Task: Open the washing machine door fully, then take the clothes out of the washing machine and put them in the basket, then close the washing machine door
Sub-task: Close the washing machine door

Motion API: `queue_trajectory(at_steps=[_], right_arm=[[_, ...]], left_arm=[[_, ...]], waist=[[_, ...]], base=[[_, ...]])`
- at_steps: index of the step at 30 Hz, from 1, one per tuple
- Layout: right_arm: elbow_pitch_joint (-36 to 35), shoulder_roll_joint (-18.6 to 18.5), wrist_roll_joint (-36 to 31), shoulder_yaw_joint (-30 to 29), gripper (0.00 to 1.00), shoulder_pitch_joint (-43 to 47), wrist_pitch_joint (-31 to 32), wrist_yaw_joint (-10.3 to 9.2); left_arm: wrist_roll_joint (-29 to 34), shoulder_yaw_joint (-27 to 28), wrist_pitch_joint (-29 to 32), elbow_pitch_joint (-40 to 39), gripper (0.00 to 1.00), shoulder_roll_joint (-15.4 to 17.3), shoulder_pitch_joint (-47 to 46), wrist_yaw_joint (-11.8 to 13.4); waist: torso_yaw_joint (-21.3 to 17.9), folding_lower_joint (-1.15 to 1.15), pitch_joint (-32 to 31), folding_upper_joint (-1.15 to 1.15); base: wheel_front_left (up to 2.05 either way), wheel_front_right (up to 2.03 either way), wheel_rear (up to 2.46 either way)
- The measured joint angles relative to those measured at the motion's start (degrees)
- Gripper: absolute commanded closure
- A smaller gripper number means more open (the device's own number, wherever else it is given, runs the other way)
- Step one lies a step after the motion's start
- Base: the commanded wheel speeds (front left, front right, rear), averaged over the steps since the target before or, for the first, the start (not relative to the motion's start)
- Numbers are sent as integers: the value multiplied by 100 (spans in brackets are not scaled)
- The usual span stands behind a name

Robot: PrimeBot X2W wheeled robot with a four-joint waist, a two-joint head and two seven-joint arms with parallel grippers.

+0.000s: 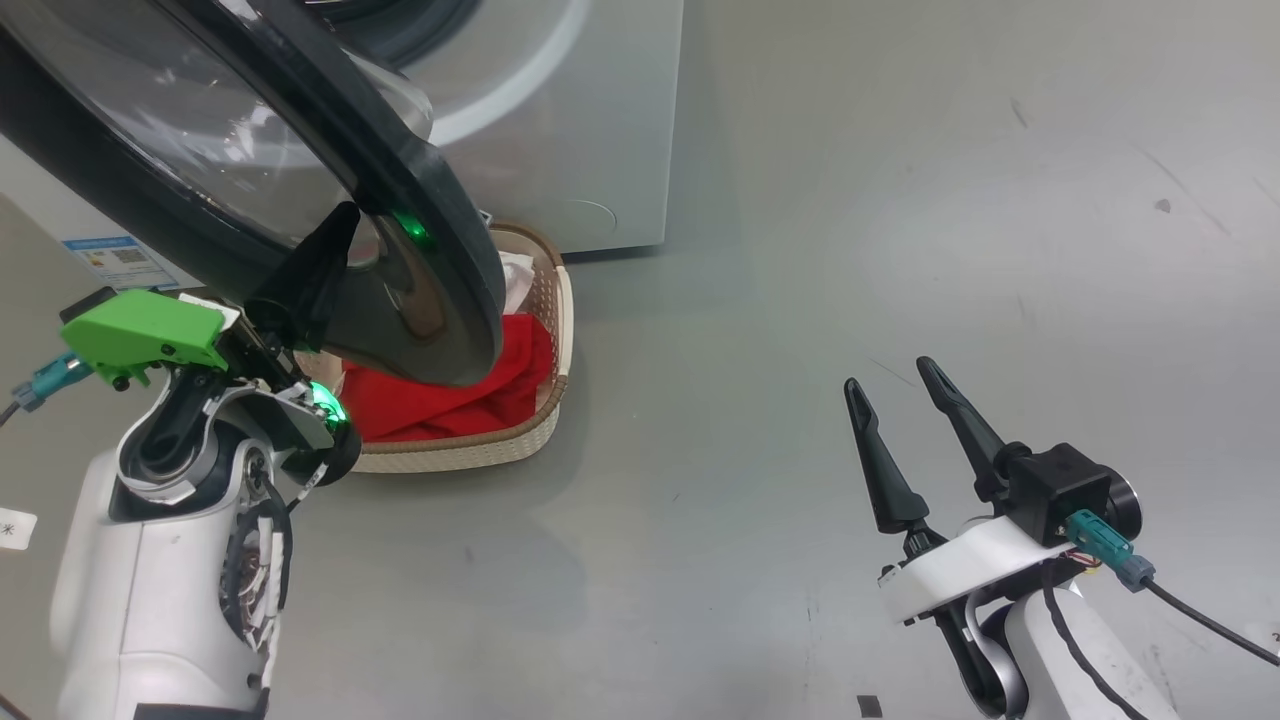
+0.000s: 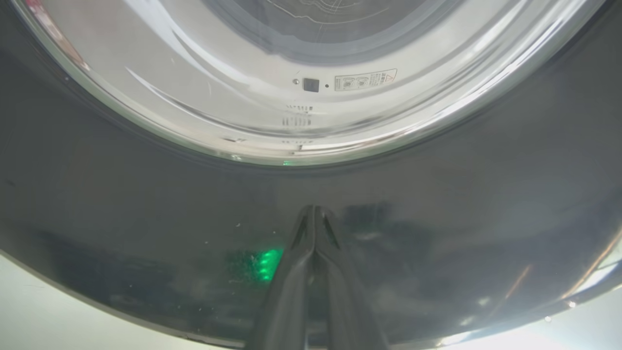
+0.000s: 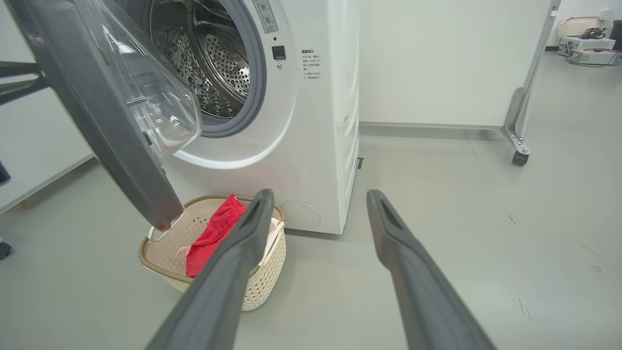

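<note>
Clenched, empty left gripper [image 2: 315, 210] set against rim of washing machine door [image 2: 461, 218] — washing machine [image 3: 316, 146] beyond door; right gripper [image 1: 888, 374] spread, farther.

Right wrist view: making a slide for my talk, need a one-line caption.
Open right gripper faces the washing machine, its door standing open above the basket that holds the red clothes.

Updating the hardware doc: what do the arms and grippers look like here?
Both arms: white shells, black joints. The left gripper and right gripper: two long tapered dark fingers each. Left wrist has a bright green cover and green light. Teal connector with dark cable at each wrist.
</note>
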Motion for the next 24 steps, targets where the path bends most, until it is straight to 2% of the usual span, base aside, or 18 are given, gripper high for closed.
queue_trajectory(at_steps=[3, 24], right_arm=[[0, 14, 0, -4, 0, -2, -1, -46], [-98, 93, 0, 2, 0, -5, -42, -46]], left_arm=[[-21, -2, -126, -7, 100, 1, -66, -4], [-131, 193, -1088, -19, 100, -3, -548, -107]], waist=[[-113, 0, 36, 0], [-737, 0, 309, 0]], base=[[0, 0, 0], [0, 0, 0]])
